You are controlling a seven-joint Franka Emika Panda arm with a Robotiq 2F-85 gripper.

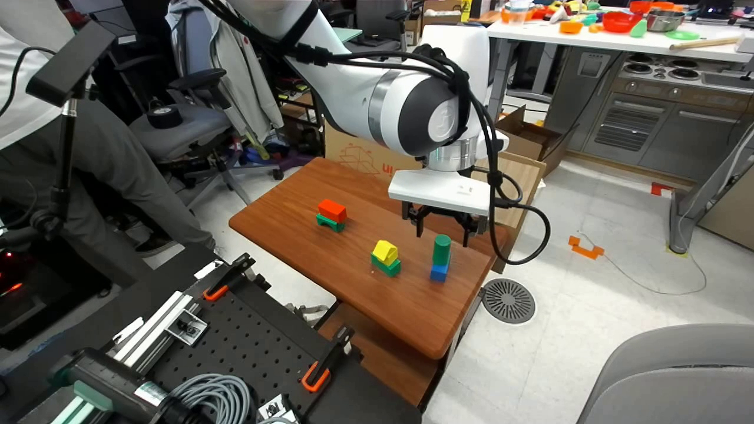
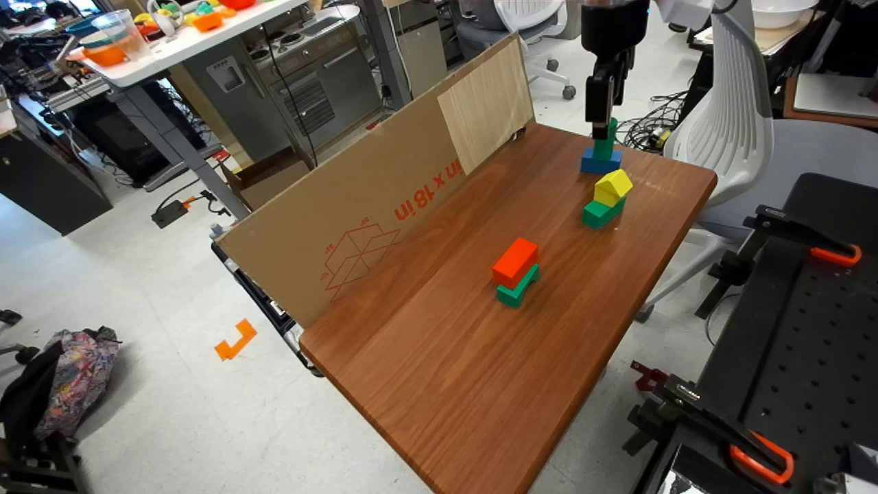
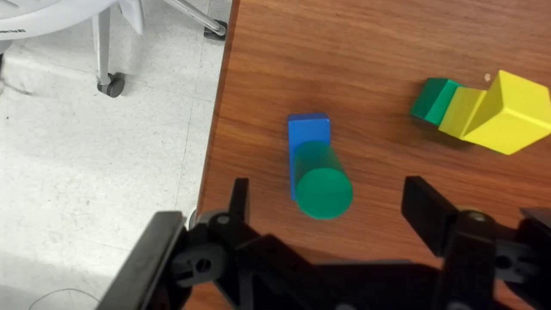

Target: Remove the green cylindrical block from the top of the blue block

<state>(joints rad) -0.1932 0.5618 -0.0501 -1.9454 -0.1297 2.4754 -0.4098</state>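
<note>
The green cylindrical block (image 1: pixel 441 250) stands upright on the blue block (image 1: pixel 439 272) near the table's end. Both also show in an exterior view, the green block (image 2: pixel 605 147) partly behind a finger and the blue block (image 2: pixel 601 162) beneath it. In the wrist view the green block (image 3: pixel 325 193) appears between the fingers, nearer the left one, over one end of the long blue block (image 3: pixel 309 129). My gripper (image 3: pixel 328 185) is open and empty, fingers apart from the green block. In both exterior views the gripper (image 1: pixel 443 237) (image 2: pixel 605 123) hangs close by the green block's top.
A yellow block (image 1: pixel 386 252) sits on a green block (image 1: pixel 386 266) beside the stack. A red block (image 2: pixel 516 263) rests on a green arch (image 2: pixel 518 288) farther along the wooden table (image 2: pixel 439 370). A cardboard panel (image 2: pixel 357 219) stands along one table edge.
</note>
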